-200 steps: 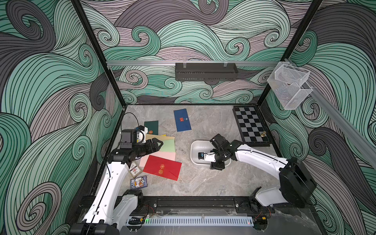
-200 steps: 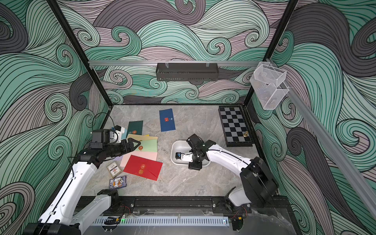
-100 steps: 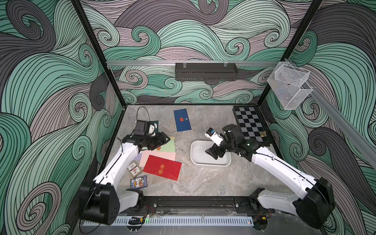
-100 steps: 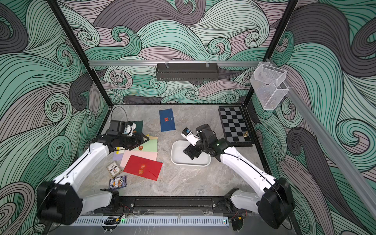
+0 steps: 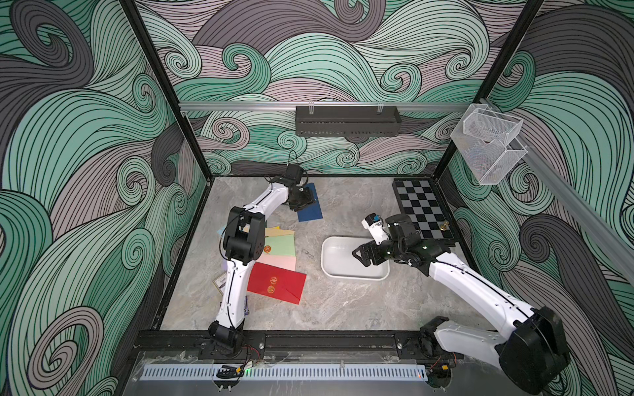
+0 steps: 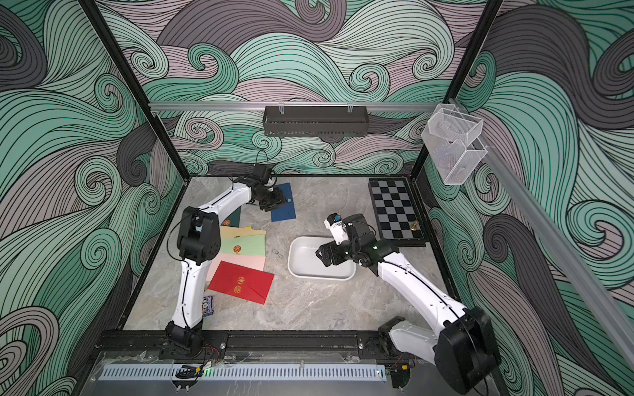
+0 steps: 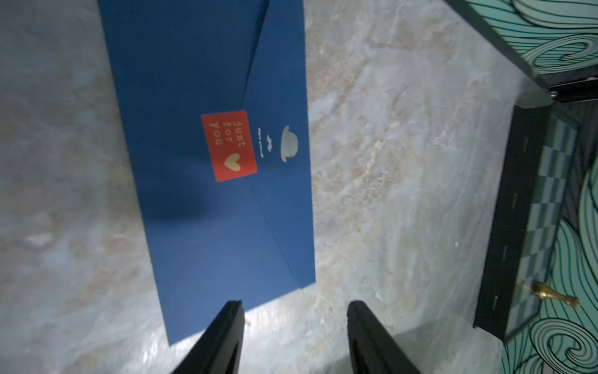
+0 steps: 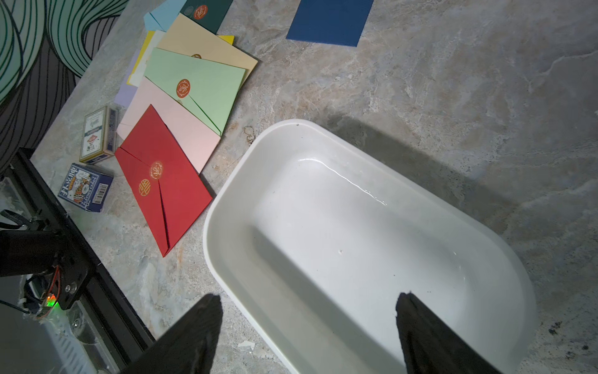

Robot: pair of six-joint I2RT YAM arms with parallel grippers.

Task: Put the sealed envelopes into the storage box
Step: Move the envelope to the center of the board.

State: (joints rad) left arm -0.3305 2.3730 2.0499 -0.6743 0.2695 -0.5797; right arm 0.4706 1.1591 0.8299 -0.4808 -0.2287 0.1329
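Left end effector [image 7: 295,304] is part open and empty, at the near short edge of the blue envelope [image 7: 181,194]. The envelope's long axis runs straight away from the jaws. It lies flat on the worktop [image 7: 404,194], well apart from the box [image 8: 246,181]. Right end effector [image 8: 309,297] is wide open and empty, over the empty box. Left arm is nearer.

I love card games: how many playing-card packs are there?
2. A pale-faced pack lies beside the pink envelope, a blue pack beside the red envelope; more could hide under envelopes.
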